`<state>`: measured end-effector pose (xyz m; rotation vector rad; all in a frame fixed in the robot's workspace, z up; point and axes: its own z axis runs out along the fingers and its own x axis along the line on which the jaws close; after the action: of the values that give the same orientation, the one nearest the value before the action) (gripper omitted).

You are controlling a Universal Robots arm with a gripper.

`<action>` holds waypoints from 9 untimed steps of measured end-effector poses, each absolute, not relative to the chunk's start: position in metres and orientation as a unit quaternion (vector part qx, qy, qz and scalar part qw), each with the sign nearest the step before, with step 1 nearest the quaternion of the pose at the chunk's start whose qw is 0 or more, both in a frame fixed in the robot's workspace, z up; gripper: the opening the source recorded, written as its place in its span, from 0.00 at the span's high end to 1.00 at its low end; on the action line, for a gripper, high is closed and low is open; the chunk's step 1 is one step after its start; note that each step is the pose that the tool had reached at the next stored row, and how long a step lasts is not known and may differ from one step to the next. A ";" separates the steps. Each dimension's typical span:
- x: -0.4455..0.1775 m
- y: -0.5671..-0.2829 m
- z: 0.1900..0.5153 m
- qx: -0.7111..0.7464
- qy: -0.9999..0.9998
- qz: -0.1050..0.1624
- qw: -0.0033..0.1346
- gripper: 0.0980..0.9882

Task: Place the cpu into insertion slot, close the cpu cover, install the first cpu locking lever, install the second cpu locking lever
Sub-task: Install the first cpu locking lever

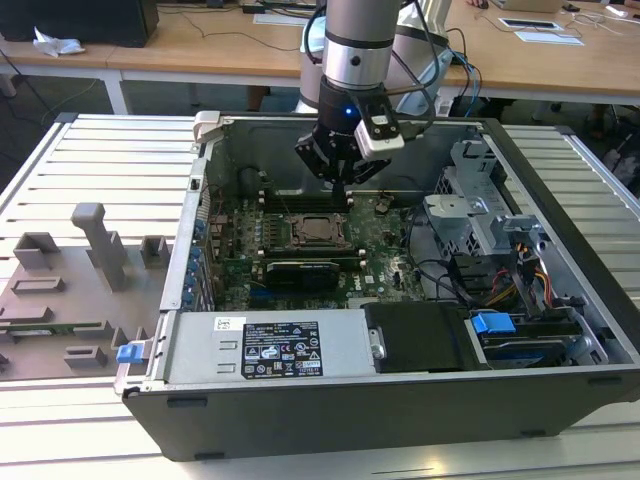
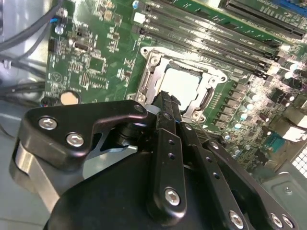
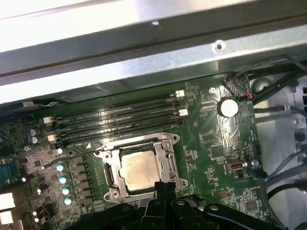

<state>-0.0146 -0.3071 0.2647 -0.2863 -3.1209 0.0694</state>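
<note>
A slatted metal table (image 1: 110,160) carries everything. An open dark computer case (image 1: 400,410) lies on its side from the centre out to 3 o'clock. At 9 o'clock, just beside the case, a flat grey fixture plate (image 1: 140,300) rests on the slats, bearing upright grey blocks (image 1: 100,240).

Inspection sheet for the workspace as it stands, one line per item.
Surface: slatted metal table bearing an open computer case.
Job's things: cpu lies in the insertion slot; cpu cover is down, framing it.
Clutter: grey fixture blocks at the exterior view's left.
Grippers: gripper shut, holding nothing, tips at the cover's edge; contact unclear.
Cables: cable bundle inside the case, exterior view's right.
Surroundings: wooden desks behind.
</note>
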 end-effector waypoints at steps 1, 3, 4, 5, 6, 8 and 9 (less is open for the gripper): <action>-0.015 -0.307 0.265 -0.083 -0.996 0.016 0.004 0.99; -0.015 -0.307 0.265 -0.060 -0.998 0.003 0.005 0.99; -0.015 -0.307 0.265 -0.045 -0.999 0.003 0.005 0.99; -0.015 -0.307 0.265 -0.026 -1.000 0.003 0.004 0.99; -0.015 -0.307 0.265 -0.018 -1.000 0.003 0.004 0.99; -0.015 -0.307 0.265 0.009 -1.000 0.003 0.004 0.99; -0.015 -0.307 0.265 0.024 -1.000 0.003 0.004 0.99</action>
<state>-0.0146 -0.3071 0.2647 0.0761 -3.1321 0.0105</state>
